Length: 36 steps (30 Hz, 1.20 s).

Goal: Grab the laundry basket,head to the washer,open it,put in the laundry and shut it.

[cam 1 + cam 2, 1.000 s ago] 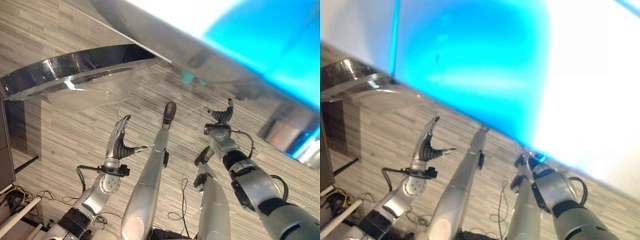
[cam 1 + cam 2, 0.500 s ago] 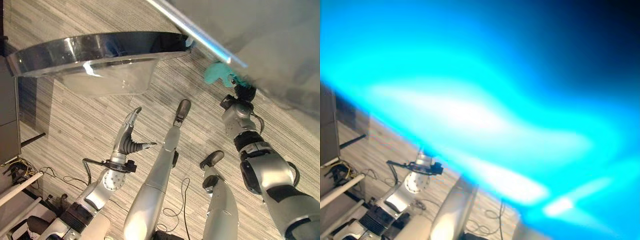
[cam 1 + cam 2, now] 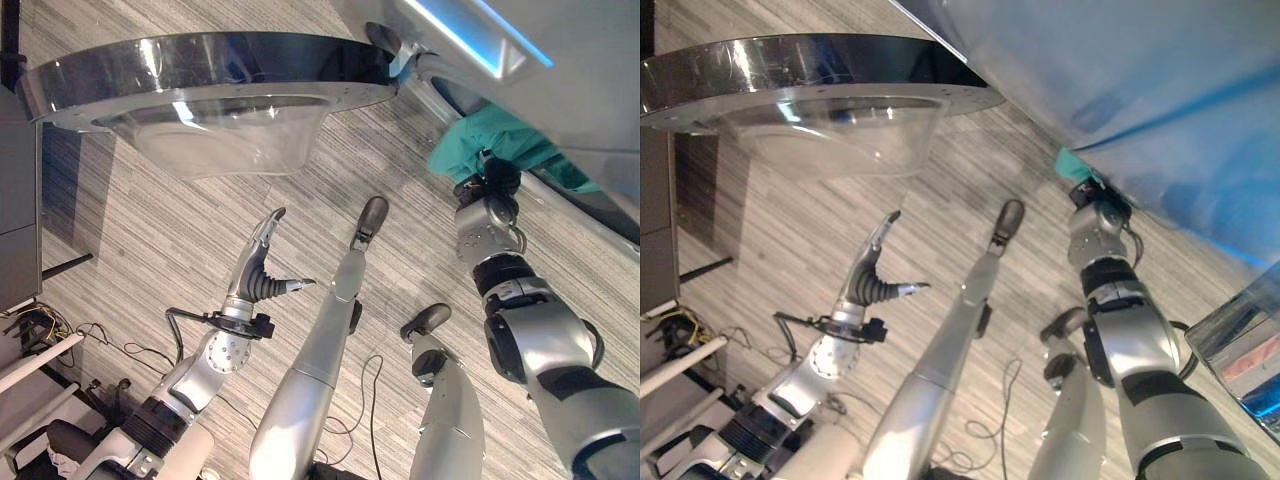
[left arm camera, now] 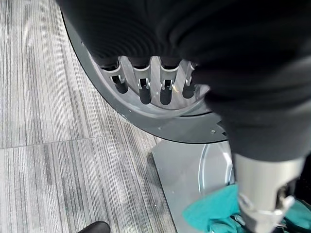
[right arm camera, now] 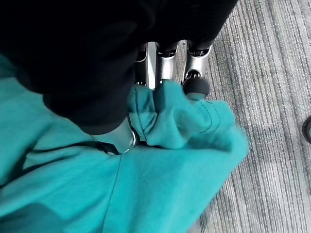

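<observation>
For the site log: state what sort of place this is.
Probably a laundry corner indoors: an open round washer door, a teal cloth held by the right hand, and grey striped carpet.

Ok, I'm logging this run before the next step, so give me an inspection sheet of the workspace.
Surface: grey striped carpet floor, bare where visible.
Job's things: washer door open, glass bowl facing down; teal cloth at the washer opening.
Clutter: nothing seen.
Hands: right hand curled round the teal cloth; left hand open, fingers straight, holding nothing, below the door.
Cables: thin wires on the floor at the left edge.
Surroundings: grey cabinet at the left; the robot's own dark foot on the carpet.
</observation>
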Tool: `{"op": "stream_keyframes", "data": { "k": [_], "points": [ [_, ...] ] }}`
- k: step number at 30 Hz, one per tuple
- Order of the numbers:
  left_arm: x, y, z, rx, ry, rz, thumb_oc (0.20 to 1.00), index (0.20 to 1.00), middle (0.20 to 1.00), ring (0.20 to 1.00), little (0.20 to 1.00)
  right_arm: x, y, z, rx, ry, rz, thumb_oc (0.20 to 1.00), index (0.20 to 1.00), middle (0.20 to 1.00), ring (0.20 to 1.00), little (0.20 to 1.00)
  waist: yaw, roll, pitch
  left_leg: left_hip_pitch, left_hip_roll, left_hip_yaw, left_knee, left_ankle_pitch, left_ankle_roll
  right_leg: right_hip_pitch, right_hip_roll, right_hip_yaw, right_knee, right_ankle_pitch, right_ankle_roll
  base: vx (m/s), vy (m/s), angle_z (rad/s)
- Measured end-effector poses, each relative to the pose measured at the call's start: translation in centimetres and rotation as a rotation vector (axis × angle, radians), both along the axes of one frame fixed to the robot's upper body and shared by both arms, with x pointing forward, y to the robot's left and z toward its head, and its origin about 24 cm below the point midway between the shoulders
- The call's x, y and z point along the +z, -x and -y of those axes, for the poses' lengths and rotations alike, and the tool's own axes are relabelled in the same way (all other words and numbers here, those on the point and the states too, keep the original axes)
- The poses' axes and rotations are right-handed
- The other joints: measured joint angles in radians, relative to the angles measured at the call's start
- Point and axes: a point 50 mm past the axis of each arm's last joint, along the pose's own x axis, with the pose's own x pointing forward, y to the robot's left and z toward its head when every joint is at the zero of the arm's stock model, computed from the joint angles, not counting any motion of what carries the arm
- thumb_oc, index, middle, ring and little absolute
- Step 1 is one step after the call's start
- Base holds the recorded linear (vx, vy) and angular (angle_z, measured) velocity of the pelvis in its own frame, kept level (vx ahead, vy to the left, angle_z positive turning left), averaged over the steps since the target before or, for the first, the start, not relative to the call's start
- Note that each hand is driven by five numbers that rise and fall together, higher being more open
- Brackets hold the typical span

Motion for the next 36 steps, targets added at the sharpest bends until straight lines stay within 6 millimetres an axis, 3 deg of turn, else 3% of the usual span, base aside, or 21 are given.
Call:
{"op": "stream_keyframes", "data": {
  "k": [3, 8, 12, 16, 18, 19, 21, 23, 24, 27, 29, 30, 31, 32, 34, 36],
  "points": [
    [-0.1, -0.3, -0.5, 0.021, -0.015, -0.013, 1.000, 1.000, 1.000, 1.000, 1.000, 0.2, 0.4, -0.1, 0.010, -0.098, 0.027, 0.200, 0.200, 0.200, 0.200, 0.200, 0.002, -0.006, 0.003, 0.006, 0.014, -0.014, 0.000, 0.001, 0.000, 0.052, 0.034, -0.024, -0.084, 0.041, 0.015, 0.00, -0.076, -0.05],
    [-0.2, -0.2, -0.8, -0.005, -0.068, -0.034, 1.000, 1.000, 1.000, 1.000, 1.000, -0.6, 1.5, 0.5, -0.062, -0.204, 0.009, 0.200, 0.200, 0.200, 0.200, 0.200, 0.015, -0.045, 0.026, 0.025, 0.004, -0.019, 0.000, 0.003, 0.003, 0.120, 0.041, -0.049, -0.180, 0.080, 0.033, 0.01, -0.050, 0.08],
    [-0.3, -0.2, -1.4, -0.002, -0.101, -0.041, 1.000, 1.000, 1.000, 1.000, 1.000, -0.9, 1.6, 0.3, -0.108, -0.119, -0.038, 0.200, 0.200, 0.200, 0.200, 0.200, 0.016, -0.045, 0.026, 0.036, -0.003, -0.015, 0.000, 0.009, 0.014, 0.121, 0.027, -0.042, -0.164, 0.083, 0.038, 0.00, 0.006, -0.03],
    [-0.3, -0.2, -1.4, 0.005, -0.095, -0.041, 1.000, 1.000, 1.000, 1.000, 1.000, 0.1, 1.3, -0.2, -0.109, -0.004, -0.006, 0.200, 0.200, 0.200, 0.200, 0.200, -0.004, -0.046, 0.026, 0.071, 0.000, 0.004, -0.002, 0.008, 0.025, 0.132, 0.019, -0.022, -0.127, 0.083, 0.042, -0.01, 0.013, -0.13],
    [-0.7, 0.0, -1.6, 0.010, -0.094, -0.053, 1.000, 1.000, 1.000, 1.000, 1.000, 4.2, 1.4, 0.2, -0.123, 0.093, 0.170, 0.200, 0.200, 0.200, 0.200, 0.200, -0.022, -0.050, 0.024, 0.075, -0.002, 0.016, -0.002, 0.007, 0.026, 0.114, 0.009, -0.006, -0.092, 0.077, 0.042, -0.01, 0.034, -0.15],
    [-1.0, 0.2, -1.6, 0.015, -0.094, -0.067, 1.000, 1.000, 1.000, 1.000, 1.000, 9.8, 1.9, 0.7, -0.142, 0.174, 0.359, 0.200, 0.200, 0.200, 0.200, 0.200, -0.035, -0.065, 0.017, 0.073, -0.006, 0.034, -0.006, 0.004, 0.022, 0.084, -0.007, 0.016, -0.052, 0.063, 0.035, -0.01, 0.014, -0.11],
    [-1.2, 0.3, -1.6, 0.019, -0.091, -0.077, 1.000, 1.000, 1.000, 1.000, 1.000, 13.3, 2.6, 0.8, -0.153, 0.191, 0.474, 0.200, 0.200, 0.200, 0.200, 0.200, -0.046, -0.081, 0.009, 0.075, -0.010, 0.038, -0.005, 0.005, 0.022, 0.078, -0.017, 0.022, -0.040, 0.060, 0.036, -0.01, 0.006, -0.04],
    [-1.3, 0.3, -1.8, 0.030, -0.095, -0.084, 1.000, 1.000, 1.000, 1.000, 1.000, 14.1, 2.6, 0.0, -0.124, 0.180, 0.519, 0.200, 0.200, 0.200, 0.200, 0.200, -0.053, -0.102, -0.003, 0.078, -0.012, 0.040, -0.005, 0.006, 0.026, 0.081, -0.019, 0.024, -0.041, 0.058, 0.035, -0.01, -0.011, 0.03],
    [-1.2, 0.1, -1.7, 0.031, -0.094, -0.081, 1.000, 1.000, 1.000, 1.000, 1.000, 13.7, 2.6, -0.9, -0.097, 0.162, 0.532, 0.200, 0.200, 0.200, 0.200, 0.200, -0.056, -0.113, -0.009, 0.088, -0.012, 0.045, -0.006, 0.007, 0.027, 0.099, -0.015, 0.023, -0.054, 0.058, 0.036, -0.01, -0.026, 0.06],
    [-1.1, 0.0, -1.4, 0.032, -0.080, -0.076, 1.000, 1.000, 1.000, 1.000, 1.000, 12.4, 2.2, -2.6, -0.039, 0.121, 0.525, 0.200, 0.200, 0.200, 0.200, 0.200, -0.055, -0.113, -0.009, 0.112, -0.010, 0.046, -0.006, 0.008, 0.029, 0.133, -0.009, 0.019, -0.081, 0.060, 0.037, 0.00, -0.005, 0.02],
    [-0.9, -0.1, -1.5, 0.032, -0.085, -0.071, 1.000, 1.000, 1.000, 1.000, 1.000, 12.2, 2.3, -2.3, -0.054, 0.095, 0.520, 0.200, 0.200, 0.200, 0.200, 0.200, -0.047, -0.113, -0.009, 0.124, 0.001, 0.048, -0.007, 0.007, 0.029, 0.155, 0.003, 0.015, -0.106, 0.066, 0.031, -0.01, -0.018, -0.01],
    [-1.0, -0.1, -1.4, 0.029, -0.086, -0.073, 1.000, 1.000, 1.000, 1.000, 1.000, 12.4, 2.4, -1.7, -0.074, 0.092, 0.525, 0.555, 0.555, 0.555, 0.555, 0.555, -0.045, -0.113, -0.009, 0.127, 0.004, 0.048, -0.007, 0.007, 0.029, 0.161, 0.006, 0.012, -0.112, 0.067, 0.029, -0.01, -0.033, 0.00],
    [-1.0, 0.0, -1.3, 0.025, -0.087, -0.075, 1.000, 1.000, 1.000, 1.000, 1.000, 12.8, 2.6, -0.9, -0.105, 0.105, 0.525, 0.555, 0.555, 0.555, 0.555, 0.555, -0.040, -0.113, -0.009, 0.131, 0.005, 0.046, -0.007, 0.007, 0.029, 0.169, 0.010, 0.010, -0.118, 0.067, 0.029, 0.00, 0.000, 0.00],
    [-1.1, 0.0, -1.2, 0.018, -0.087, -0.075, 1.000, 1.000, 1.000, 1.000, 1.000, 12.8, 2.8, 0.2, -0.159, 0.139, 0.513, 1.000, 1.000, 1.000, 1.000, 1.000, -0.027, -0.113, -0.009, 0.133, 0.008, 0.042, -0.007, 0.007, 0.029, 0.174, 0.013, 0.009, -0.124, 0.068, 0.028, 0.00, 0.000, 0.00],
    [-1.2, 0.1, -1.4, 0.018, -0.092, -0.084, 1.000, 1.000, 1.000, 1.000, 1.000, 12.3, 2.6, 0.7, -0.194, 0.146, 0.475, 1.000, 1.000, 1.000, 1.000, 1.000, -0.017, -0.113, -0.009, 0.133, 0.012, 0.039, -0.007, 0.007, 0.029, 0.174, 0.018, 0.009, -0.125, 0.069, 0.026, 0.00, 0.000, 0.00],
    [-1.4, 0.1, -1.5, 0.009, -0.119, -0.093, 1.000, 1.000, 1.000, 1.000, 1.000, 10.7, 1.4, 2.2, -0.231, 0.210, 0.302, 1.000, 1.000, 1.000, 1.000, 1.000, -0.005, -0.113, -0.009, 0.137, 0.016, 0.038, -0.006, 0.007, 0.029, 0.176, 0.021, 0.009, -0.121, 0.069, 0.025, -0.01, -0.003, -0.03]
  ]
}}
